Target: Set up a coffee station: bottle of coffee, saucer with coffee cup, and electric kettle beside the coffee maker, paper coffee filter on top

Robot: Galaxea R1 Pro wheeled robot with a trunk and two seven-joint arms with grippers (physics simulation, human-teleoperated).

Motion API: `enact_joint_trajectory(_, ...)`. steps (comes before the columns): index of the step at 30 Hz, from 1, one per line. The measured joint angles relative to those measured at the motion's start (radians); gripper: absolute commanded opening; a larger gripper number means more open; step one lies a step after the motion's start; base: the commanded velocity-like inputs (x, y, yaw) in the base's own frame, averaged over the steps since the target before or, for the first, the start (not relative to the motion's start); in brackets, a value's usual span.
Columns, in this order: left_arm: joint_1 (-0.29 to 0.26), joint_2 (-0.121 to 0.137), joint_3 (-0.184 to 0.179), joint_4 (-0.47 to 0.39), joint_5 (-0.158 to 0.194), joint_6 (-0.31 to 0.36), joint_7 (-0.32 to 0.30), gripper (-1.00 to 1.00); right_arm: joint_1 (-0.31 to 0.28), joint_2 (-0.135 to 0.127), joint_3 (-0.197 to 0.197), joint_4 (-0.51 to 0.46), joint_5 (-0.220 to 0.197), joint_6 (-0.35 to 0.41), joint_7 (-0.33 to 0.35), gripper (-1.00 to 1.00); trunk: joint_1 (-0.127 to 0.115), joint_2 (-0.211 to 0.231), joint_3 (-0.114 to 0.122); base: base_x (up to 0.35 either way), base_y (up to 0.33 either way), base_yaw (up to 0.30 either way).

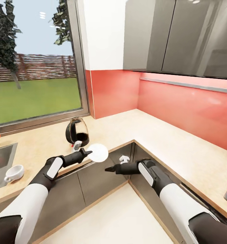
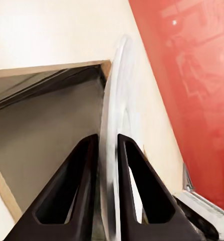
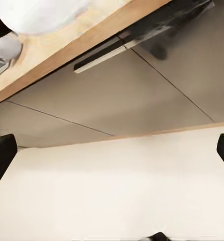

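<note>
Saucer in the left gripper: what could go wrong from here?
1. The saucer is pinched only at its rim by the left gripper; the fingers clamp its thin edge, so it may pivot or slip out.
2. It hangs past the kitchen countertop edge, so a slip likely drops it to the floor.
3. The electric kettle stands close behind; swinging the saucer inward could knock it.

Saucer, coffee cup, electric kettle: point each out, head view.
saucer (image 1: 99, 152), head view, middle of the white disc's face, held by the left gripper (image 1: 88, 153).
coffee cup (image 1: 14, 173), head view, its white side wall.
electric kettle (image 1: 77, 131), head view, dark glass belly.
</note>
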Motion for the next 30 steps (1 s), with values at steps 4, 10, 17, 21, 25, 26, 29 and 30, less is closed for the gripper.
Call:
enact_joint_trajectory(4, 0.0, 0.0, -0.002, 0.0, -0.007, 0.001, -0.083, -1.0, 0.0, -0.026, 0.0, 0.101, 0.002, -0.001, -0.002, 1.0, 0.0, 0.0, 0.0, -0.002, 0.0, 0.002)
enact_joint_trajectory(10, 0.026, -0.004, -0.012, 0.0, -0.007, 0.001, -0.133, -1.0, 0.001, -0.039, 0.038, 0.435, 0.011, -0.137, -0.196, 1.0, 0.0, 0.0, 0.0, 0.0, 0.0, 0.0)
enact_joint_trajectory(17, 0.09, -0.012, -0.024, -0.002, -0.011, -0.001, -0.233, -1.0, 0.161, -0.035, 0.05, 0.601, 0.014, -0.302, -0.248, 1.0, 0.0, 0.0, 0.0, 0.0, 0.0, 0.0)
enact_joint_trajectory(21, 0.108, -0.015, -0.068, -0.002, -0.011, 0.0, -0.248, -1.0, 0.25, -0.036, 0.05, 0.605, 0.016, -0.394, -0.253, 1.0, 0.0, 0.0, 0.0, 0.0, 0.0, 0.0)
enact_joint_trajectory(25, 0.139, -0.017, -0.087, -0.002, -0.014, -0.001, -0.252, -1.0, 0.316, -0.036, 0.051, 0.606, 0.018, -0.409, -0.256, 1.0, 0.0, 0.0, 0.0, 0.0, 0.0, 0.0)
enact_joint_trajectory(26, 0.143, -0.018, -0.087, -0.002, -0.012, -0.001, -0.252, -1.0, 0.334, -0.038, 0.05, 0.606, 0.024, -0.414, -0.266, 1.0, 0.0, 0.0, 0.0, 0.0, 0.0, 0.0)
enact_joint_trajectory(29, 0.149, -0.023, -0.089, -0.002, -0.011, -0.001, -0.253, -1.0, 0.393, -0.041, 0.049, 0.606, 0.083, -0.472, -0.393, 1.0, 0.0, 0.0, 0.0, 0.0, 0.0, 0.0)
enact_joint_trajectory(30, 0.15, -0.026, -0.09, -0.002, -0.011, -0.001, -0.253, -1.0, 0.43, -0.039, 0.05, 0.606, 0.109, -0.522, -0.468, 1.0, 0.0, 0.0, 0.0, 0.0, 0.0, 0.0)
